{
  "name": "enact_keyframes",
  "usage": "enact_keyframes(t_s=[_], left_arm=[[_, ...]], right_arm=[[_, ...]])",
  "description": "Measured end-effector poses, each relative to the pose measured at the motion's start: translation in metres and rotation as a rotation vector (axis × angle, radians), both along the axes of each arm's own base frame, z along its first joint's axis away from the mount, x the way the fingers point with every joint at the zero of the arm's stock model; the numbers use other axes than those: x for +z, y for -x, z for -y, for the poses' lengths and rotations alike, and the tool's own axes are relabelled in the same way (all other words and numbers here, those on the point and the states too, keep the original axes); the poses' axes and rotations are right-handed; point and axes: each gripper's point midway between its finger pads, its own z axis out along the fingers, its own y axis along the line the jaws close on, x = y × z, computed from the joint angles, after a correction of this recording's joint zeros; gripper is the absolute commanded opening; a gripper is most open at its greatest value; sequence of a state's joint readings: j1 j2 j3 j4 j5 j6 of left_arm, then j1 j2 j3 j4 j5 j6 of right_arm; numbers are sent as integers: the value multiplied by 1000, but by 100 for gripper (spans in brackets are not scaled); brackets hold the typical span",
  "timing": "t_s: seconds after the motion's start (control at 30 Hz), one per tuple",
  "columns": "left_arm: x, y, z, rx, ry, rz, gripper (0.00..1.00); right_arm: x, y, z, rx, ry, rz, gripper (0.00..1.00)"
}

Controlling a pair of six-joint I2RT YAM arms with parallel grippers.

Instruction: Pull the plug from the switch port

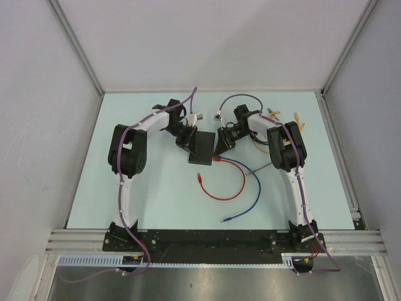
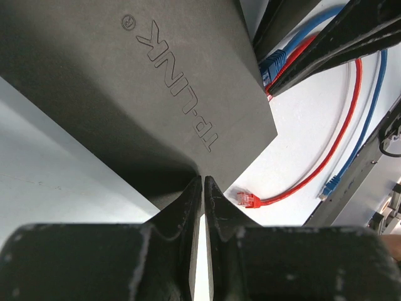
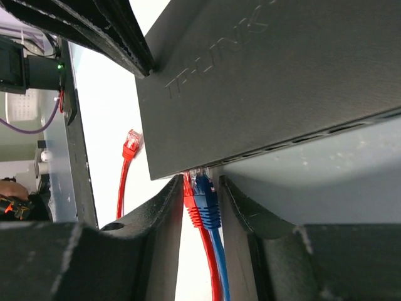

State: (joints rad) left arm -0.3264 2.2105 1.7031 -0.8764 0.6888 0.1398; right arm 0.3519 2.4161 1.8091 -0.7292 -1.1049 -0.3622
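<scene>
Switch (image 1: 202,147) sits at the top view's centre, red plug (image 3: 191,204) and blue plug (image 3: 208,202) seated in its right edge. On the right gripper (image 3: 200,183) the jaws stand spread, closely straddling both plugs. On the left gripper (image 2: 203,180) they are almost pressed together, tips at the switch's edge.

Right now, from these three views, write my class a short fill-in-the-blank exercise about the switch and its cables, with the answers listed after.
1. The switch carries the raised brand name ____ on its top.
2. Beside the red plug, a ____ plug is seated in the same edge of the switch.
3. The right hand has ____ plugs between its fingers.
Missing words: TP-LINK; blue; two.
</scene>
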Motion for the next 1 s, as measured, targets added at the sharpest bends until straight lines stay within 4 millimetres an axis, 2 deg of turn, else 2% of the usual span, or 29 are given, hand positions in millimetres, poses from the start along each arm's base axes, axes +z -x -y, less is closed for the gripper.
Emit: enact_keyframes(t_s=[0.1, 0.37, 0.4, 0.5, 1.0], left_arm=[[0, 0, 0, 0, -2, 1, 13], [0, 0, 0, -1, -2, 1, 13], [0, 0, 0, -1, -3, 1, 13], [0, 0, 0, -1, -4, 2, 13], [1, 0, 0, -2, -9, 3, 13]], right_arm=[[-1, 2, -1, 8, 0, -1, 31], [-4, 1, -1, 9, 1, 1, 14], [-4, 1, -1, 9, 2, 1, 8], [-5, 1, -1, 9, 5, 4, 0], [-6, -2, 3, -35, 44, -43, 0]])
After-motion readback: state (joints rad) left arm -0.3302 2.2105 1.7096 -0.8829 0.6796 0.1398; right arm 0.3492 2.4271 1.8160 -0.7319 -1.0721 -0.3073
